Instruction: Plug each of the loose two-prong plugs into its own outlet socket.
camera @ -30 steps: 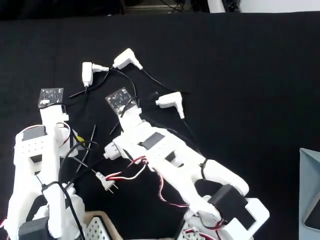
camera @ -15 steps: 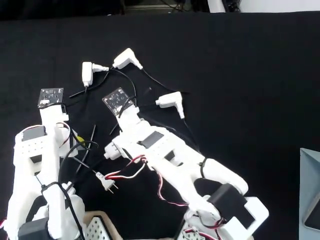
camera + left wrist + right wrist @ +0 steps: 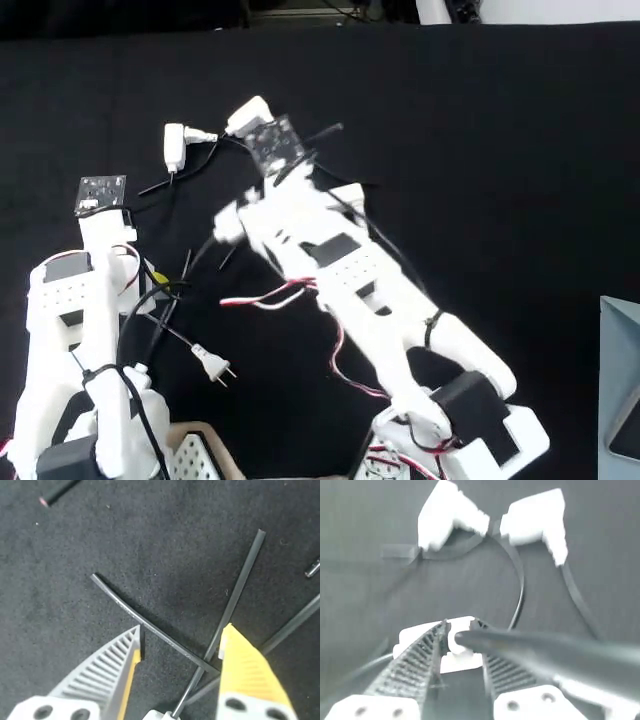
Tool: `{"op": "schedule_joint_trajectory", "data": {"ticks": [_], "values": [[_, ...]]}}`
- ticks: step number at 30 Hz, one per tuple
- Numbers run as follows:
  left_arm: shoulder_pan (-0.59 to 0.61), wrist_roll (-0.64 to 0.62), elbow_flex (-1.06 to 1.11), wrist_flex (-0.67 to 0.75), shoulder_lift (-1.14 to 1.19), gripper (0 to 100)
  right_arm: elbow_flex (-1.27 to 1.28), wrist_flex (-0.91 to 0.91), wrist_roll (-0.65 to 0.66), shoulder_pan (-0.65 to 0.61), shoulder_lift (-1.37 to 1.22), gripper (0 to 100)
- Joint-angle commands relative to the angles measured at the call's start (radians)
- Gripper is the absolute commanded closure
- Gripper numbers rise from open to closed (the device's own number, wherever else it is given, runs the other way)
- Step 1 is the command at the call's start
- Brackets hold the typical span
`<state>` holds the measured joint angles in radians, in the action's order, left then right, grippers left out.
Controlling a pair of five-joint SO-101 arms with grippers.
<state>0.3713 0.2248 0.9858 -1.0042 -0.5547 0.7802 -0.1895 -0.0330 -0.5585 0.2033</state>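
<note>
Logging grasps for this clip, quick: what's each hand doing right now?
Left hand: open, holding nothing.
Right hand: closed on a white connector.

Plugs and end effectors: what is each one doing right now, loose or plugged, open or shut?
Small white two-prong plug: loose on the black cloth, unplugged.
Left end effector: open above thin black cables.
Right end effector: shut on a white plastic connector.
White oblong plastic block and white angled plastic block: lying side by side; joined or not, cannot tell.
</note>
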Motion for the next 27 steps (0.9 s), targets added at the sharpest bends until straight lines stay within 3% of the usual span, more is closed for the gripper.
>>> {"op": "schedule_joint_trajectory", "data": {"ticks": [1,4,13,20,27], "values": [[0.013,0.0,-0.005,0.012,-0.021,74,-0.018,0.201,0.009,0.02,0.018,98.4],[0.013,0.0,-0.005,0.012,-0.02,74,-0.05,0.278,0.009,0.026,-0.065,98.3],[0.007,0.0,0.016,0.02,-0.026,74,-0.3,0.278,0.008,0.066,-0.418,97.2],[0.007,0.0,0.018,0.02,-0.026,74,-0.357,0.276,0.005,0.08,-0.498,71.4],[0.012,0.0,0.016,0.02,-0.026,74,-0.321,0.101,0.009,0.051,-0.305,78.3]]}}
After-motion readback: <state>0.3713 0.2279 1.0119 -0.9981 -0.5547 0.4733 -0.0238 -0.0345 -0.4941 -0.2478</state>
